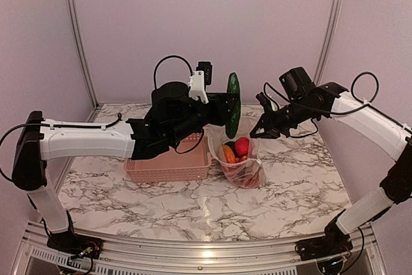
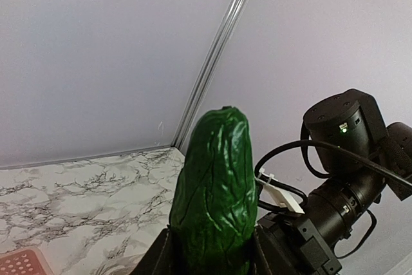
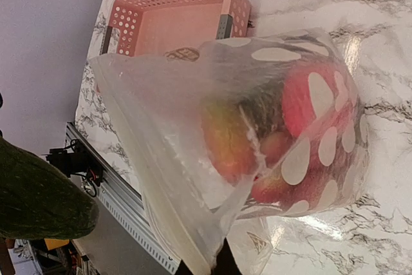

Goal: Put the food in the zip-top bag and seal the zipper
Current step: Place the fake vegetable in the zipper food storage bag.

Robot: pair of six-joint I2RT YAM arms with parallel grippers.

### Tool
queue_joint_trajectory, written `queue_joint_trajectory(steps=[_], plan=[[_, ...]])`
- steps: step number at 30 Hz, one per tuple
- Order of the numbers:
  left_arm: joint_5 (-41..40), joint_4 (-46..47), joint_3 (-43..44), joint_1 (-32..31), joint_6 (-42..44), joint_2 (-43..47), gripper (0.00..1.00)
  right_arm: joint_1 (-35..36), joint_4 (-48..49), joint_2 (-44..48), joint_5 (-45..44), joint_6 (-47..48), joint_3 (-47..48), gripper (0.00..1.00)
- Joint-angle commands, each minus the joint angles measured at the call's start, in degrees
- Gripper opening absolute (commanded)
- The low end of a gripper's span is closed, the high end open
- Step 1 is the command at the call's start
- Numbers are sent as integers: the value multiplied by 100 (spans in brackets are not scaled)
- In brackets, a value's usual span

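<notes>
left gripper [image 1: 226, 111]: jaws clamped on an upright green toy cucumber [image 1: 233, 104], held high off the table. from the top camera it sits above the left rim of the zip-top bag [image 1: 248, 170]. pink lattice basket [image 1: 168, 164] lies under the left arm. the bag stands on the marble table [image 1: 290, 185] just right of the basket, mouth open upward, with red and orange food [image 1: 242, 147] inside. right gripper [image 1: 259, 134]: jaws closed together, pinching the bag's right mouth edge.

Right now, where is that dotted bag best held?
Pinch the dotted bag by its flat mouth rim, coming from the right, where the right gripper holds it: the body is soft and bulging with food.
</notes>
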State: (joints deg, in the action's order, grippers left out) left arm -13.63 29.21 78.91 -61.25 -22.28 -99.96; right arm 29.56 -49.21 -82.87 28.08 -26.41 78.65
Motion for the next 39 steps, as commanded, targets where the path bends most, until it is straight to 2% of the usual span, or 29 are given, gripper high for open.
queue_joint_trajectory(steps=[1, 6, 15, 22, 26, 35, 39], plan=[[-657, 874, -108, -152, 345, -422, 20, -38, 258, 69, 246, -207, 178, 0], [-1505, 1295, -116, -240, 263, -763, 19, -48, 304, 60, 272, -287, 234, 0], [-2282, 1521, -256, -436, 238, -1081, 22, -62, 412, 19, 198, -356, 262, 0], [-2180, 1418, -35, -507, -154, -1305, 24, -125, 439, -47, 240, -381, 255, 0], [-2128, 1122, 187, -598, -230, -1404, 37, -125, 447, -120, 260, -372, 324, 0], [-2251, 303, 717, -664, 277, -1232, 70, -126, 415, -133, 269, -327, 380, 0], [-2295, -314, 869, -660, 554, -837, 72, -135, 377, -79, 215, -274, 347, 0]])
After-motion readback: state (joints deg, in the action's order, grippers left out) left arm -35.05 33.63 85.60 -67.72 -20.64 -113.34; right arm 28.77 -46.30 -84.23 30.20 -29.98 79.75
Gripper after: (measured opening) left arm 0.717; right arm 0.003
